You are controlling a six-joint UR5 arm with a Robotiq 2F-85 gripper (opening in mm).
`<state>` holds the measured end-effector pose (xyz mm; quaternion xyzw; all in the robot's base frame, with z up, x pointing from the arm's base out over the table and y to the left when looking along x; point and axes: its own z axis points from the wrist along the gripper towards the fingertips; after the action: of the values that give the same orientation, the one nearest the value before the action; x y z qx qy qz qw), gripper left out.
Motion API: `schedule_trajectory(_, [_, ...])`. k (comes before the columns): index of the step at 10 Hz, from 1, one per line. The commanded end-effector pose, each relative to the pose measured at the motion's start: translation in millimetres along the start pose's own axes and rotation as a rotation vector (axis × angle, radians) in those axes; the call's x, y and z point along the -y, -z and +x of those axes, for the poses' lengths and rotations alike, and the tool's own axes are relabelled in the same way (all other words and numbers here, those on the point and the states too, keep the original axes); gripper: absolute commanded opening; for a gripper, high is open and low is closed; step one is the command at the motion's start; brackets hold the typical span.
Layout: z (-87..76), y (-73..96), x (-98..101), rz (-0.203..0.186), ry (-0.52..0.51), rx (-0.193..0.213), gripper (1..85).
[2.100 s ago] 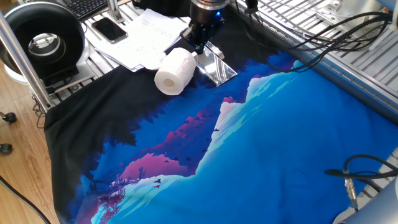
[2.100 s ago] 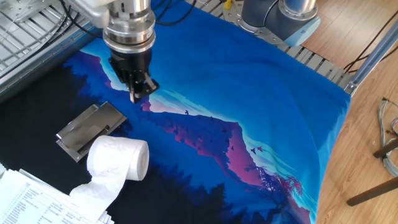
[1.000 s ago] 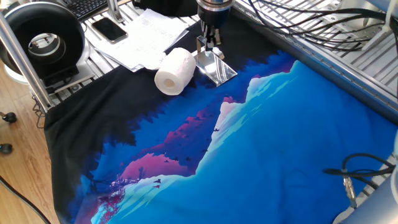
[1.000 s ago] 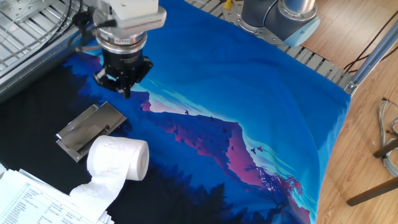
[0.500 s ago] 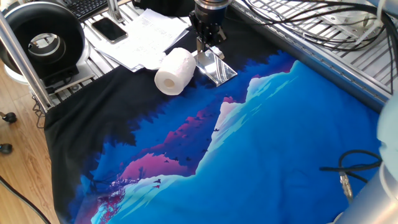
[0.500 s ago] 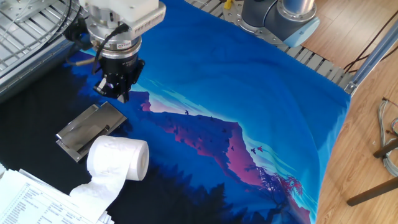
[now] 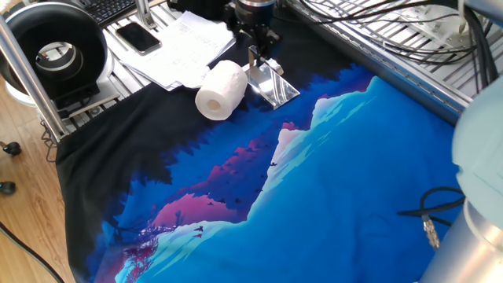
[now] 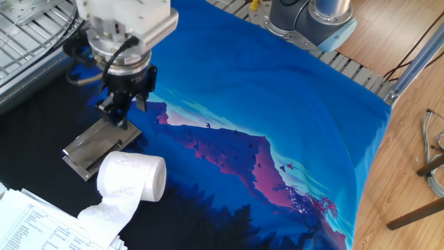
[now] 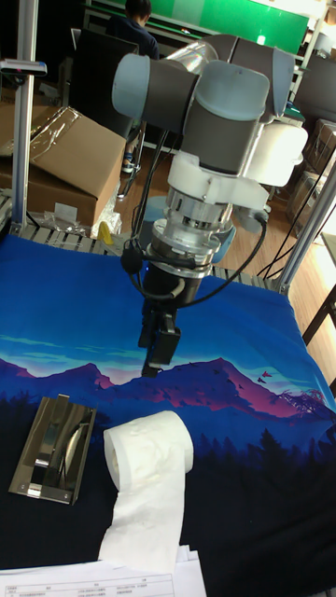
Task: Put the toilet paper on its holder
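White, soft tissue makes up the toilet paper [image 7: 220, 90], a roll lying on its side on the dark lower part of a printed cloth [image 8: 277, 104] that covers the worktop; its hollow centre faces outward in one fixed view, and a loose tail of tissue [image 9: 145, 522] trails from it toward the printed paper sheets [image 7: 185, 47] at the cloth's edge. Just beside the roll lies the holder [image 8: 97, 147], a mirror-bright metal plate flat on the cloth; in the other fixed view roll and holder look nearly touching, while the tall fixed view shows a narrow gap between them.

The end effector [image 8: 119, 111] hangs point-down over the holder's far end, high above it, well clear of the metal; its fingers look drawn close together with nothing between them, though no view shows the tips clearly enough to say whether they are clenched or released. The roll is apart from the end effector.

Beyond the sheets, off the cloth, stand a large black round device [image 7: 55, 51] and a dark phone [image 7: 138, 36]; cables [image 7: 440, 216] lie at the cloth's other side.
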<state>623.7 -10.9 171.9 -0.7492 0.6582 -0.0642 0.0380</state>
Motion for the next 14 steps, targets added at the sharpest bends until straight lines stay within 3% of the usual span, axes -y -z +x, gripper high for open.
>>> schedule_trajectory(1, [-14.7, -10.5, 24.7, 0.054, 0.118, 0.023, 85.0])
schedule_trajectory(3, [-11.5, -12.6, 31.9, 0.074, 0.175, -0.005, 85.0])
schedule_trajectory(6, [-14.6, -15.4, 39.8, 0.079, 0.145, -0.012, 85.0])
schedule_trajectory(9, [-19.3, -33.2, 50.0, 0.104, 0.100, -0.028, 85.0])
schedule_trajectory(11, [-10.5, -32.7, 46.7, 0.091, 0.100, -0.064, 85.0])
schedule_trajectory(14, [-12.7, -28.8, 46.1, 0.088, 0.046, -0.041, 85.0])
